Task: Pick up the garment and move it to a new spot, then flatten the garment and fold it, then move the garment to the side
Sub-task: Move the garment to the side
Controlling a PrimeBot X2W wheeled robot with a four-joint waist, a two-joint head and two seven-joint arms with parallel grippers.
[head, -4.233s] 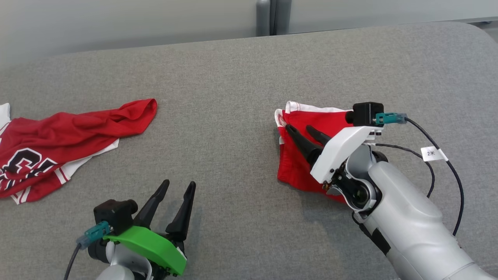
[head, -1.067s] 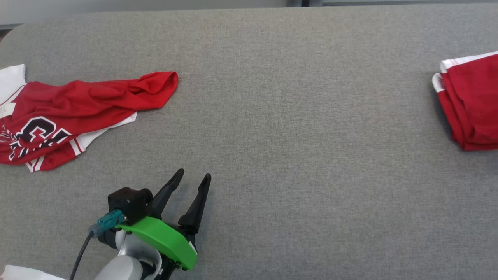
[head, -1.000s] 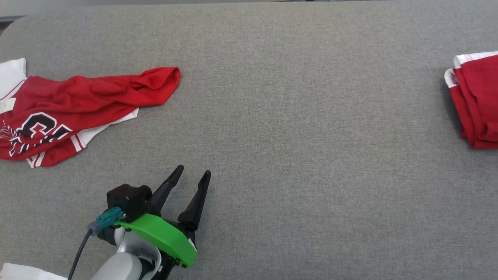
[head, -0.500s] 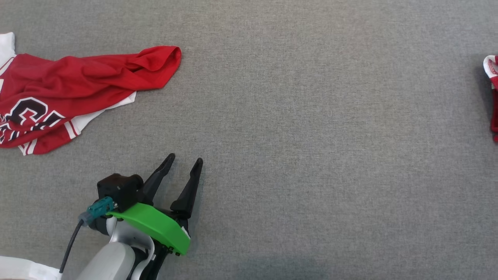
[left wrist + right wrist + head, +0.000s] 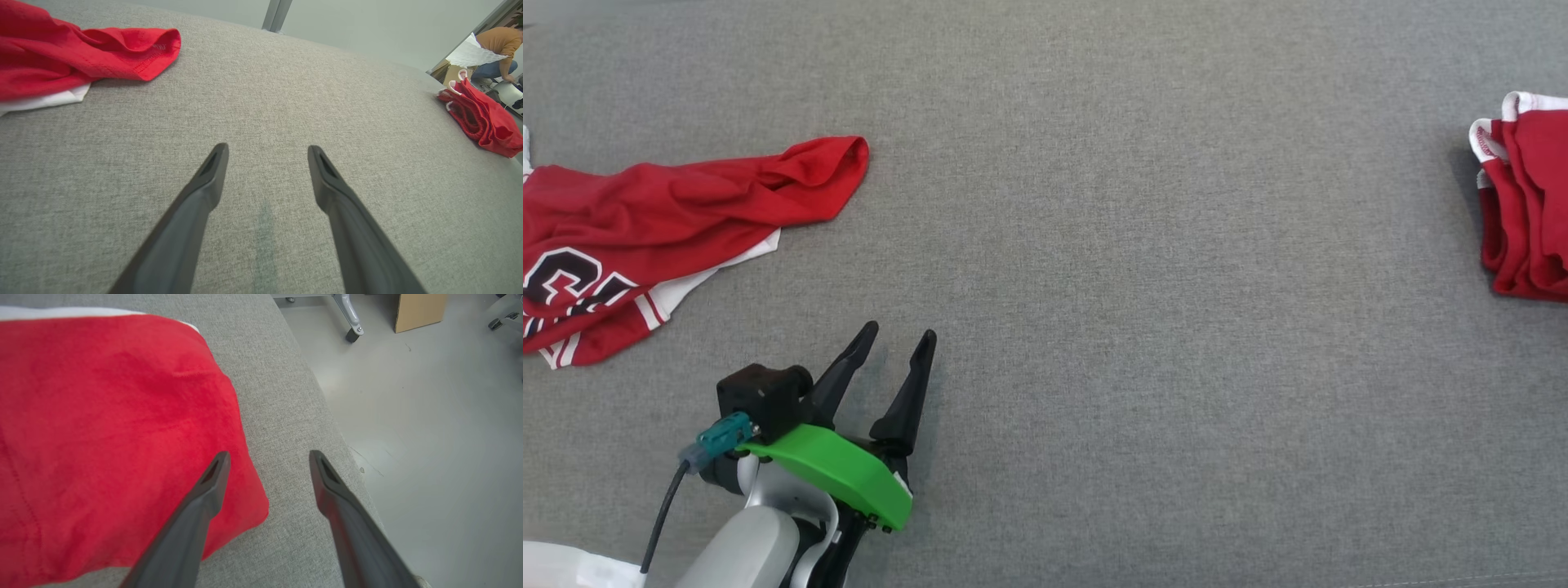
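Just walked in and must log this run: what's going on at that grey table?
A robot is handling clothes. The folded red garment with white trim lies at the right edge of the grey fabric table; the right pincer stands open at its corner, gripping nothing. The left pincer is open over bare table. A crumpled red lettered jersey lies untouched at left.

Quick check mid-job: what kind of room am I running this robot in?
Probably an indoor lab or workshop rather than a home: a large grey fabric-covered table, a smooth bare floor with a wheeled metal leg and a cardboard box, and a person busy in the background.
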